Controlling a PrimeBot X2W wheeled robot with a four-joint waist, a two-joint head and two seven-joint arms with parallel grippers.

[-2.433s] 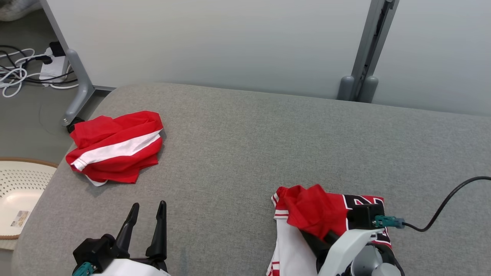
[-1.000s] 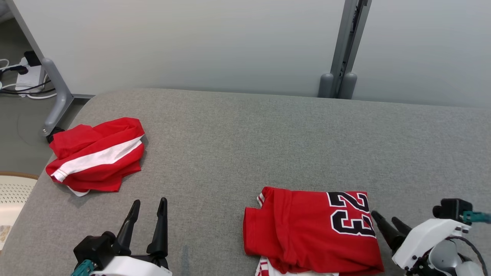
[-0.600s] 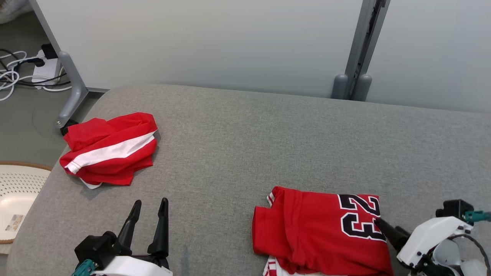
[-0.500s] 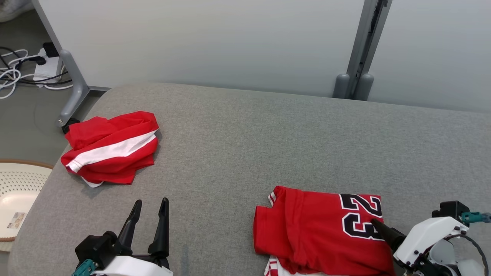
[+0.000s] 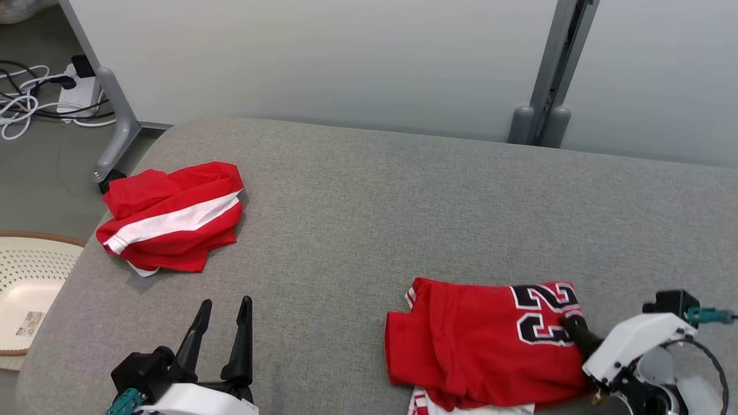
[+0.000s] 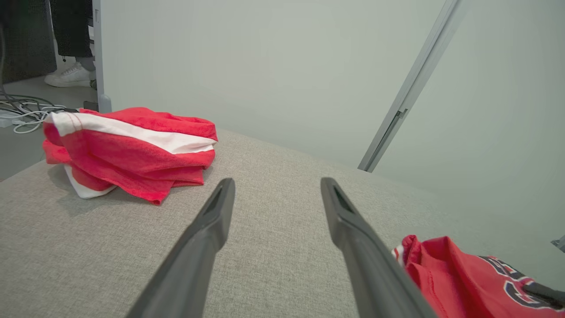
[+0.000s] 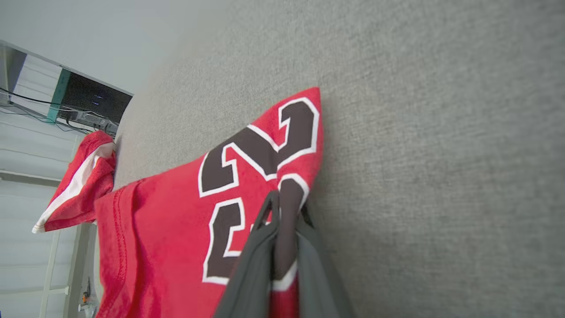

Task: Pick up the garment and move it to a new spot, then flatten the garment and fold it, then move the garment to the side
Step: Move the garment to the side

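Right gripper (image 5: 569,324), jaws closed, pinched the numbered edge of the folded jersey (image 5: 467,346).
The jersey lay at 5 o'clock on the tabletop (image 5: 369,190); left gripper (image 5: 225,304) jaws stood apart, empty, at 7 o'clock.

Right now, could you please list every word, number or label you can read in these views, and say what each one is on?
"23": black numerals edged in white, on the red jersey; clearest in the right wrist view.
Too small to read: the sticker on the white basket.
I can read no other text.
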